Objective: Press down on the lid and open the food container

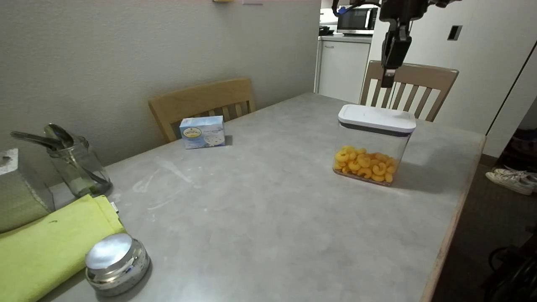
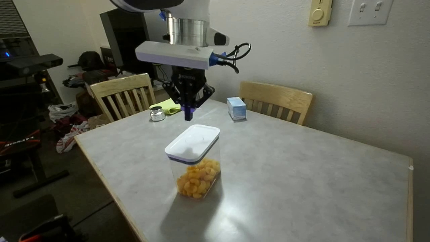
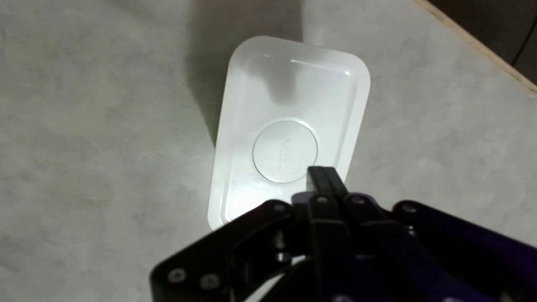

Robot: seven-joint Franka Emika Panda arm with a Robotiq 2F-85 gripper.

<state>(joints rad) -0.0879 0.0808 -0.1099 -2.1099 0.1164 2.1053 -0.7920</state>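
The food container (image 1: 371, 142) stands upright on the table in both exterior views (image 2: 177, 169), with orange-yellow snack pieces low inside. The flat white lid (image 1: 376, 116) sits on top of it, also seen in an exterior view (image 2: 193, 143) and the wrist view (image 3: 256, 100). The round push-button (image 3: 285, 151) is in the lid's centre and looks about level with it. My gripper (image 2: 188, 117) is shut and empty, pointing down above the lid, with a gap between them (image 1: 388, 84). In the wrist view its fingertips (image 3: 322, 170) overlap the button's lower right edge.
The container stands near the table's edge (image 1: 457, 209). Farther away are a blue-white box (image 1: 203, 133), a round metal tin (image 1: 117, 264), a yellow-green cloth (image 1: 58, 243) and a glass jar with cutlery (image 1: 82, 176). Chairs (image 2: 275, 101) stand around the table.
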